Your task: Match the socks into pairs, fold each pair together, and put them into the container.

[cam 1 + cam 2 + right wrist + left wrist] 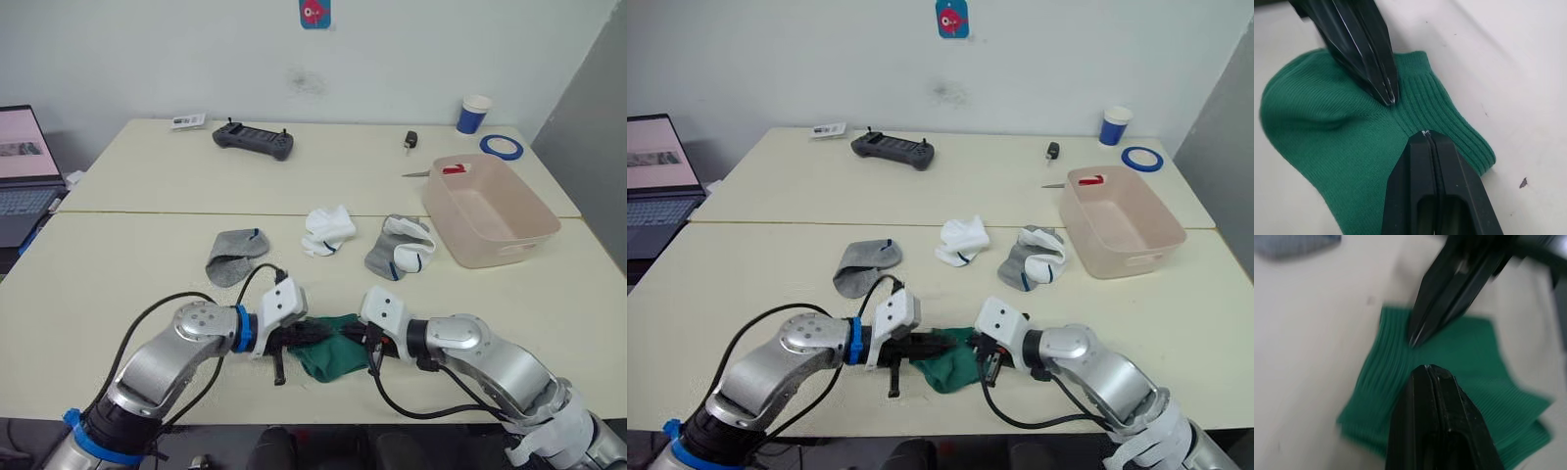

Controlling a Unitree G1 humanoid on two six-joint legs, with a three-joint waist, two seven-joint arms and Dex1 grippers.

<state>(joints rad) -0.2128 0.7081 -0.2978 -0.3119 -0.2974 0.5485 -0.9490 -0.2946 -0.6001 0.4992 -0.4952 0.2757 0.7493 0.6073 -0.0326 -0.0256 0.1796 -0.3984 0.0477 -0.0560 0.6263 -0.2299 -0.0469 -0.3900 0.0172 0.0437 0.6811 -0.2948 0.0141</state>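
Note:
A green sock [331,358] lies flat near the table's front edge, and I cannot tell whether a second one lies under it. My left gripper [317,332] and right gripper [350,338] meet tip to tip over it, both shut, with their points resting on the ribbed fabric [1449,122]. Further back lie a grey sock [235,255], a white sock [328,230], and a grey sock with a white one on top [402,247]. The pink container [502,251] stands at the right and is empty.
On the far table are a black controller [254,140], a blue-and-white cup [474,114], a blue tape roll [502,146], a dark key fob [411,140] and a small card [188,120]. A laptop [20,166] sits at the far left.

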